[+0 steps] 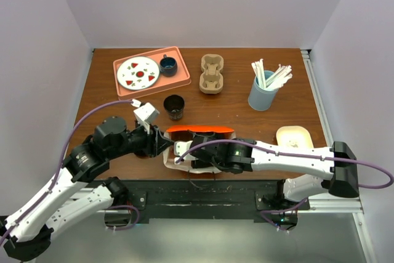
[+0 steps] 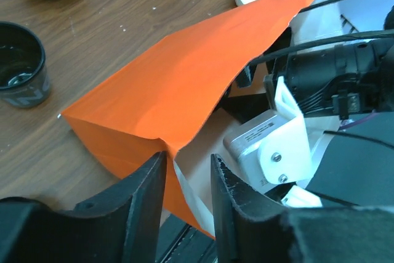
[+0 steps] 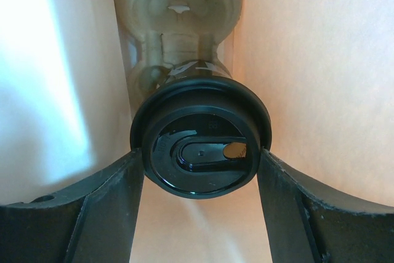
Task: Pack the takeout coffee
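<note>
- Right gripper (image 3: pixel 200 165) clamps the takeout coffee (image 3: pixel 200 143) at its lid, aimed at the cup carrier (image 3: pixel 178 29) just beyond its fingertips.
- Left gripper (image 2: pixel 188 180) is open around the orange bag (image 2: pixel 184 84) rim; the mouth is open.

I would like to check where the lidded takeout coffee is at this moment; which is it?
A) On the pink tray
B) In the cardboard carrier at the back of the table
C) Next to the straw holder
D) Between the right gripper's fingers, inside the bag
D: the right wrist view shows the takeout coffee clasped by the right gripper, with the bag walls pale on both sides.
</note>
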Controlling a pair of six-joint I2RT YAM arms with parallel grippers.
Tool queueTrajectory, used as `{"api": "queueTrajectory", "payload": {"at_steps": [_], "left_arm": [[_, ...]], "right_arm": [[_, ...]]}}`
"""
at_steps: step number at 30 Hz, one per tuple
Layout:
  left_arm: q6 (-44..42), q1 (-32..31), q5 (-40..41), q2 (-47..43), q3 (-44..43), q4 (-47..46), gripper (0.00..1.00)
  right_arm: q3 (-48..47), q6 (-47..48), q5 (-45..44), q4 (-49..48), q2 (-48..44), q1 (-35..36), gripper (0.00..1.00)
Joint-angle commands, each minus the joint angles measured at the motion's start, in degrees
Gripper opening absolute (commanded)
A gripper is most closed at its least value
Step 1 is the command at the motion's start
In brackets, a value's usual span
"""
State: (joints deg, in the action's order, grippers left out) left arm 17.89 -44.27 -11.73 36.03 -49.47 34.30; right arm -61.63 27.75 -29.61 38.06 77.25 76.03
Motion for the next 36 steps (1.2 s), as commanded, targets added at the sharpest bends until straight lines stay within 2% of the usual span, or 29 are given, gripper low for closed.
{"api": "queueTrajectory", "payload": {"at_steps": [1,5,6,8,11,12,13,19,23,30,36], "left_arm": [[0.1,0.1,2.3,-1.6,-2.7,4.1,0.44],[1.4,0.2,2.4,-2.5,-1.6,4.6,0.43],[1.5,0.2,2.8,-2.3,-1.4,4.2,0.39],[2.0,0.2,2.9,-1.6,-1.3,2.8,0.36],[1.8,0.2,2.6,-0.4,-1.2,1.0,0.20],[1.7,0.2,2.2,-0.2,-1.1,0.9,0.04],[1.7,0.2,2.1,-0.5,-0.7,0.3,0.00],[-0.1,0.2,-0.9,-4.6,2.5,-4.3,0.00],[-0.7,0.2,-2.2,-4.1,2.2,-4.2,0.00],[-1.6,0.1,-3.7,-5.1,3.7,-7.2,0.00],[-4.9,0.2,-1.0,-6.2,4.7,-10.2,0.00]], "right_arm": [[-0.3,1.5,0.7,-2.0,0.7,-0.2,0.27],[-0.5,1.4,1.0,-2.6,1.2,-0.2,0.27],[-0.2,1.5,1.1,-2.7,1.2,-0.2,0.27],[0.4,1.7,1.3,-3.2,1.1,-0.3,0.27],[1.1,1.5,1.5,-3.3,0.8,-0.3,0.27],[1.2,1.5,1.2,-3.5,0.6,-0.2,0.27],[1.2,1.6,0.9,-3.9,0.6,-0.3,0.27],[-3.3,4.8,-0.1,-3.6,1.2,-0.5,0.27],[-5.2,6.2,2.0,-1.9,0.5,-0.5,0.27],[-0.7,5.8,3.1,-0.5,-1.6,-0.5,0.26],[2.4,5.0,4.0,-1.7,-3.5,-0.6,0.26]]}}
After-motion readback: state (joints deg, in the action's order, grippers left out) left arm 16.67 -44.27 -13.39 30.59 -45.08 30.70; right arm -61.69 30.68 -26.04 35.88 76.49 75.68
